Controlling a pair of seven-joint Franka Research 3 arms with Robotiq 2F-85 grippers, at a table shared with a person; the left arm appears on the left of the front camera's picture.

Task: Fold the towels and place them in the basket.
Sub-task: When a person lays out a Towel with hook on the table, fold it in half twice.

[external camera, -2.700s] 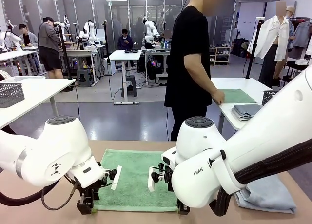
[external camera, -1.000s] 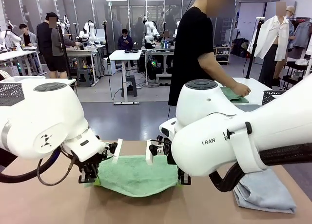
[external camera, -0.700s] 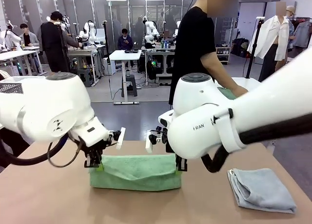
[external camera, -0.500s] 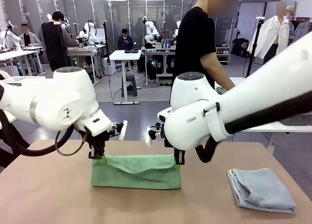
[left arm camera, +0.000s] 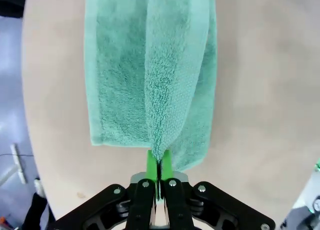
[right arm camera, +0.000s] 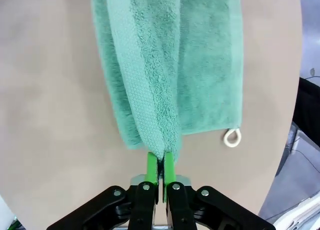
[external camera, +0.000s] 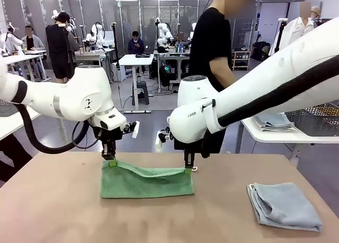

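1. Looking across the table [external camera: 47, 211]: the mint green towel [external camera: 145, 182] lies doubled over, long axis left to right, upper edge pinched at its corners by the left gripper [external camera: 112, 159] and right gripper [external camera: 188, 165]; the blue-grey towel [external camera: 283, 203] sits well apart, nearer the right arm.
2. Left wrist — jaws clamped on terry, cloth stretching straight ahead.
3. Right wrist — same clamp; white loop [right arm camera: 231, 137] beside the hem.

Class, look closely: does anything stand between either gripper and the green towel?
Nothing visible does. The left gripper and the right gripper are each shut directly on an upper corner of the green towel. The blue-grey towel lies apart, toward the robot's right.
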